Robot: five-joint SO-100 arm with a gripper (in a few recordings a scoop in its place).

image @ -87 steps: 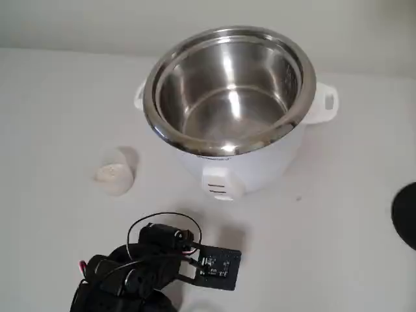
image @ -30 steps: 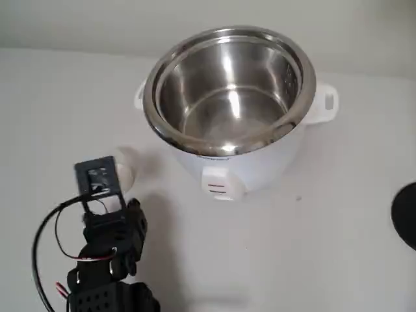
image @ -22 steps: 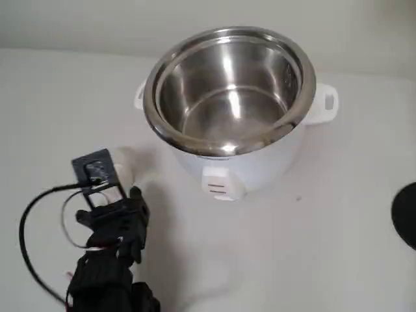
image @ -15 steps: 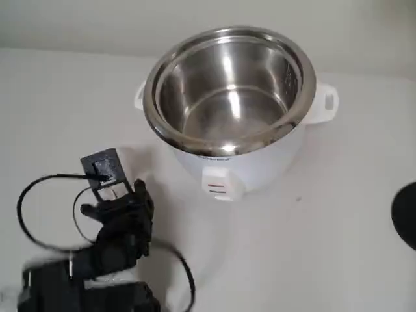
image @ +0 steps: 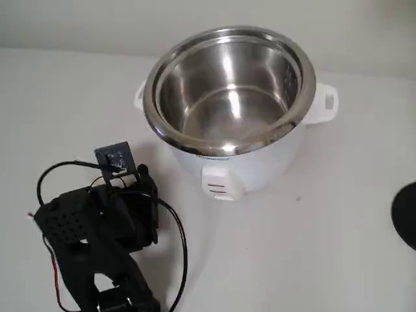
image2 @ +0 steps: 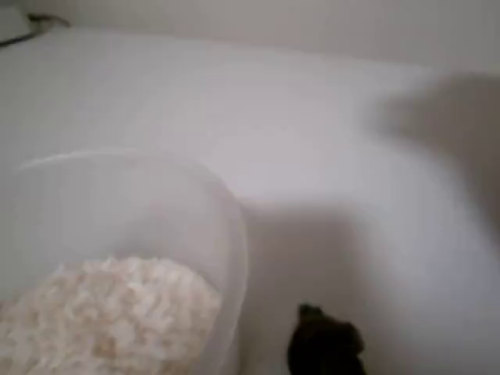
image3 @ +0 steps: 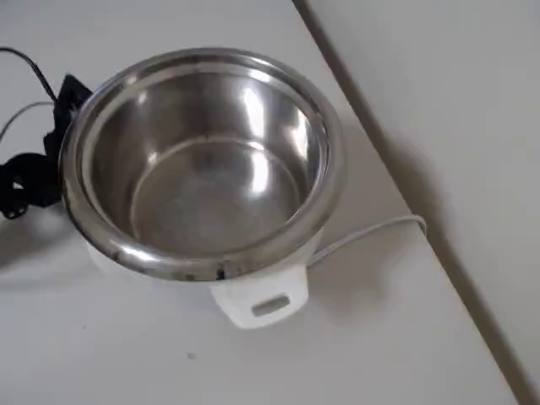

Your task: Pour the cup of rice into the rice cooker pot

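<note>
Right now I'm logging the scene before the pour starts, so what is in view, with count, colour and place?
Shiny stainless-steel rice cooker pot: one, silver, empty, seated in the cooker at the middle of the table.
White rice cooker body with side handles: one, white, around the pot; its pale cord trails off to the right in the overhead view.
Small translucent plastic cup: one, clear, close in front of the wrist camera, standing on the table.
White rice grains: one heap, white, inside the cup.
Black round object: one, black, at the right edge of the fixed view.
White table: one, white.
Black robot arm: one, left of the cooker; tool state unclear.
</note>
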